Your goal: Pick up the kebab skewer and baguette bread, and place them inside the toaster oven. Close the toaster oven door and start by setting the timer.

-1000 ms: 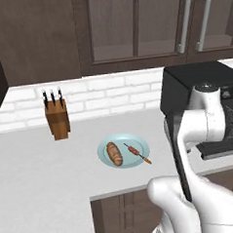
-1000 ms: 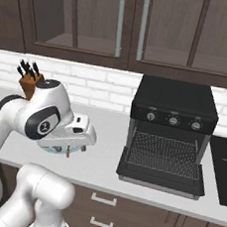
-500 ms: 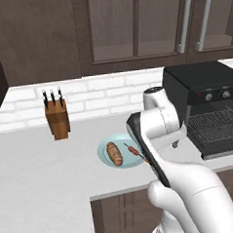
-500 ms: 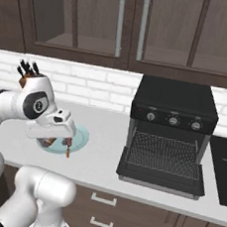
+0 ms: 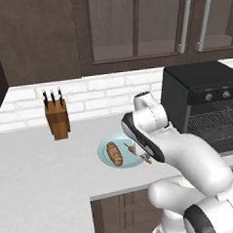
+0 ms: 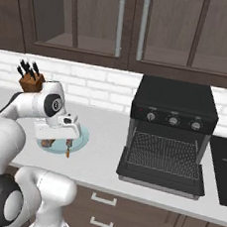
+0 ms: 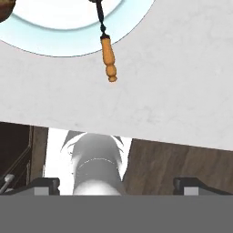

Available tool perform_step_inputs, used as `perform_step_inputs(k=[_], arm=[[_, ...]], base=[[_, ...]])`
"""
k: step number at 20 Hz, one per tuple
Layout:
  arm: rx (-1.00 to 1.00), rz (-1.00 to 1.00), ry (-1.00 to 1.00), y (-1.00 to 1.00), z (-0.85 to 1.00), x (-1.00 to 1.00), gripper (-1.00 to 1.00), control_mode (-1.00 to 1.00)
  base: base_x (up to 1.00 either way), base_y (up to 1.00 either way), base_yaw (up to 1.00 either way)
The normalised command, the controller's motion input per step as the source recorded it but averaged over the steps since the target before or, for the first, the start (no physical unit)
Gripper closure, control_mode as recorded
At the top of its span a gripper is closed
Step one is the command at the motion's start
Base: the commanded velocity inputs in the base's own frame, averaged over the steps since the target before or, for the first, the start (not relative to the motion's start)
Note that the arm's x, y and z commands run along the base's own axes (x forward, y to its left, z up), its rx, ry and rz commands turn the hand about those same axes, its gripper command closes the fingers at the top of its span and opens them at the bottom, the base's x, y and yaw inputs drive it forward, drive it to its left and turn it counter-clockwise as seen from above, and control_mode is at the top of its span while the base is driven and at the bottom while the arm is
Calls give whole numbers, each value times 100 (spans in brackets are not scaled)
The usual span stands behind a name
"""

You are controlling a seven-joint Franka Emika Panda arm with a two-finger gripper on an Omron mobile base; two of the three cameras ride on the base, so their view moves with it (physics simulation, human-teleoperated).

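One thin kebab skewer (image 5: 137,153) with reddish-brown meat chunks and an orange-tan handle lies beside one small golden-brown baguette bread (image 5: 115,153) on a single pale blue round plate (image 5: 104,152), handle poking over the rim toward the edge of the grey table (image 5: 39,177), easy to reach. Above it hovers the white arm's two-finger gripper (image 6: 58,136), jaws spread wide and empty, apparently readying a pick. One black boxy toaster oven (image 6: 173,123) stands well apart with its toaster oven door (image 6: 159,176) dropped open, wire rack bare, and one wooden knife block (image 5: 57,118) sits by the wall.

Baguette bread (image 5: 114,153) and kebab skewer (image 5: 136,151) lie on the plate (image 5: 105,149).
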Motion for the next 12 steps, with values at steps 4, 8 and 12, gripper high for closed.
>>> perform_step_inputs(k=[4, 8, 12], arm=[[10, 8, -1, 0, -26, 1, -100, -100], [8, 6, 0, 0, -36, 3, -100, -100], [6, 7, 0, 0, -32, 10, -100, -100]], base=[[0, 0, 0], [0, 0, 0], [0, 0, 0]])
